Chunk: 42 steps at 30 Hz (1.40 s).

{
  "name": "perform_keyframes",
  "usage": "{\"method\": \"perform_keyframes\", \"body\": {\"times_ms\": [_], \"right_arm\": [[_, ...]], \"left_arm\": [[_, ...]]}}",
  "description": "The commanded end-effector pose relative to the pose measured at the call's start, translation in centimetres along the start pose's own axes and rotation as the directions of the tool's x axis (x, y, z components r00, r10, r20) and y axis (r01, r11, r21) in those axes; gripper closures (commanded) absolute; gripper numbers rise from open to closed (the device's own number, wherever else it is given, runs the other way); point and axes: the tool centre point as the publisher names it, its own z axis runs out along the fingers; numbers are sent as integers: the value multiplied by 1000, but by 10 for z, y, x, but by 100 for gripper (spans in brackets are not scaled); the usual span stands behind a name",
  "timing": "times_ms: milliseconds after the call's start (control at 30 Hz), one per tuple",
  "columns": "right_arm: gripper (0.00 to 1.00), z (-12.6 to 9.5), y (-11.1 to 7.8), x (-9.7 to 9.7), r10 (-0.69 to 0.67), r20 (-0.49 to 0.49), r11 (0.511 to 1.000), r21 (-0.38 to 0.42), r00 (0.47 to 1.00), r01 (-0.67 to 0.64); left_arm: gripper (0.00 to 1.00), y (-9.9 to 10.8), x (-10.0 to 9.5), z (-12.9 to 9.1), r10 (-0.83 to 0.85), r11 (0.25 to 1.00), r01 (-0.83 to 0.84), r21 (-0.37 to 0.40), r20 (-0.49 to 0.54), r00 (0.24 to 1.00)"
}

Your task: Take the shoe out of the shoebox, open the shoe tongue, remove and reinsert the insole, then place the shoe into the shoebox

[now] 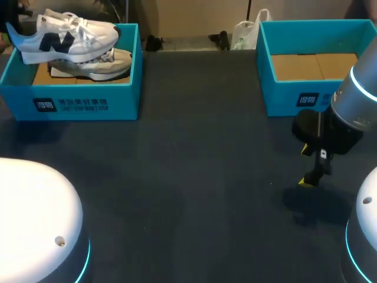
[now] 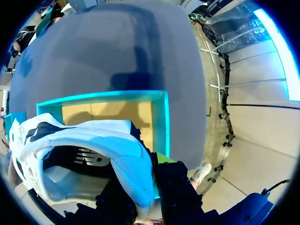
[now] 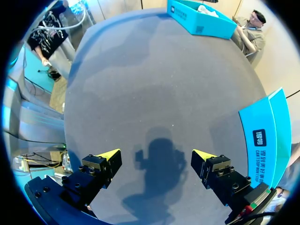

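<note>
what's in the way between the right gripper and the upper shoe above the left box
Nothing visible. The right gripper hangs open in front of the right shoebox, and only bare table lies between it and the upper shoe, which my left gripper holds above the left shoebox, over a second shoe.

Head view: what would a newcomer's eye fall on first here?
The white sneaker, raised above the left teal shoebox at the far left, strikes first; a second shoe lies in that box. Then the right gripper, fingers wide open, above the dark table beside the other teal shoebox.
</note>
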Motion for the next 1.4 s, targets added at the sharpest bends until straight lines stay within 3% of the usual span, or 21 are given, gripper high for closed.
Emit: {"method": "perform_keyframes", "body": {"times_ms": [33, 267, 433, 1100, 1400], "right_arm": [[0, 0, 0, 1, 0, 2, 1000, 1, 1000, 0], [0, 0, 0, 1, 0, 2, 1000, 1, 1000, 0], [0, 0, 0, 1, 0, 2, 1000, 1, 1000, 0], [0, 0, 0, 1, 0, 2, 1000, 1, 1000, 0], [0, 0, 0, 1, 0, 2, 1000, 1, 1000, 0]], "left_arm": [[100, -24, -12, -39, -6, 1000, 6, -25, -25, 1000], [100, -65, -43, -72, -25, 999, 24, -34, -40, 999], [100, -95, -71, -79, -26, 999, 24, -33, -60, 998], [100, -208, -170, -74, -55, 998, 53, -26, -58, 997], [100, -252, -218, -56, -38, 998, 36, -50, -41, 998]]}}
